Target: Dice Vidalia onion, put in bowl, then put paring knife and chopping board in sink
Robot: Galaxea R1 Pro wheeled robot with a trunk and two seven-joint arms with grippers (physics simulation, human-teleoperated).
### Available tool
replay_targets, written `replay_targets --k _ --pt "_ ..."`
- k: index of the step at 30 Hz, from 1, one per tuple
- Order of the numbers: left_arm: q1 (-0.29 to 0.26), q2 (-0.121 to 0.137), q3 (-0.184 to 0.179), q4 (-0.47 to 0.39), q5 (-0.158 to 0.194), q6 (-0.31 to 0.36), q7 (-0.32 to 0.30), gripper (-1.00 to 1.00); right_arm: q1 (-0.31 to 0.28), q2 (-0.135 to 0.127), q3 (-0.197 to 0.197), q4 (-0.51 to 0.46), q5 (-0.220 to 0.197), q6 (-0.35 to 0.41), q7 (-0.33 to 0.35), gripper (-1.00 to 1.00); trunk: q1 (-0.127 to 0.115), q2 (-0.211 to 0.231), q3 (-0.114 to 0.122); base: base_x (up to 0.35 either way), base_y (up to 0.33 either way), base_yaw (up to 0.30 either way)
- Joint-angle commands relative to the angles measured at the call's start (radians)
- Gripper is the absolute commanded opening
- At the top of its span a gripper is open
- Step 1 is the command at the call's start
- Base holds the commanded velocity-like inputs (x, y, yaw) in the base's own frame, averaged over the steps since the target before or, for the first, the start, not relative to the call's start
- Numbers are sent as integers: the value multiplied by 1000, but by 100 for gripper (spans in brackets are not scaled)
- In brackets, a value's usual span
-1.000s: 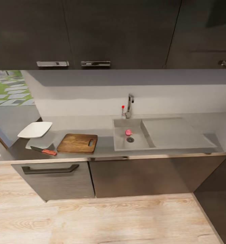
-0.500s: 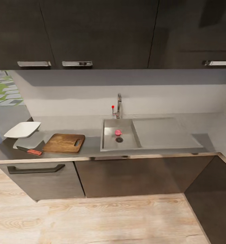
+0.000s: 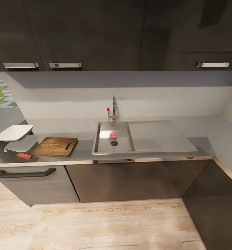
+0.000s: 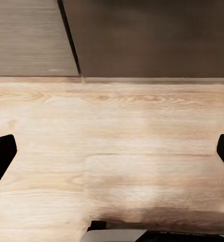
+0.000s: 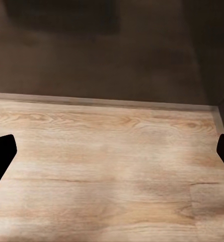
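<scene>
Glossy black upper cabinets [image 3: 95, 31] hang over a pale backsplash [image 3: 157, 102], and below them a dark grey desk [image 3: 84, 147] runs along the wall above a light wood floor [image 3: 105, 225]. Set into the desk is the sink [image 3: 102, 147], a grey basin with a flat drainboard [image 3: 157, 135] at one side and a chrome tap [image 3: 114, 109] behind it. Inside the basin lies the onion [image 3: 113, 135], a small pinkish lump just beside the round drain [image 3: 114, 143], touching nothing else that can be made out.

Close beside the sink along the desk rests the board [image 3: 56, 146], lying flat with nothing on it. Just beyond it the knife [image 3: 24, 156] shows its orange-red handle near the desk's front edge; the blade is hard to make out. Close behind the knife stands the bowl [image 3: 13, 132], white and square, with nothing visible inside it.

Both wrist views look down at floor and the dark lower units. Left hand [image 4: 112, 156]: its two black fingertips [image 4: 1, 154] sit wide apart at the picture's edges, released, with bare floor between them. Right hand [image 5: 112, 154]: fingertips [image 5: 1, 151] likewise spread, released, grasping nothing. All the task's things are up on the desk, well away from both hands, which hang low over the floor in front of the units.
</scene>
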Motion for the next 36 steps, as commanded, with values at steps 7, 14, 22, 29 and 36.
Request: replay_targets --k 7,14,22,29,36 --pt "-102 -93 -27 -73 -23 274 10 100 0 0 4 6 1 0 -9 100 1 -2 -2 0 -8 0" --pt "-420 -115 -104 -81 -32 579 46 100 0 0 5 10 0 0 -9 100 1 -2 -2 0 0 0" --pt "-806 -124 -135 -81 -24 881 64 100 0 0 4 29 1 0 -7 100 1 -2 -2 0 0 0" --pt "-1144 -129 -136 -14 52 964 67 100 1 1 5 42 1 0 -7 100 1 -2 -2 0 0 0" --pt "-1252 -129 -137 118 74 970 67 100 1 2 4 44 0 0 -8 100 1 -2 -2 0 0 0"
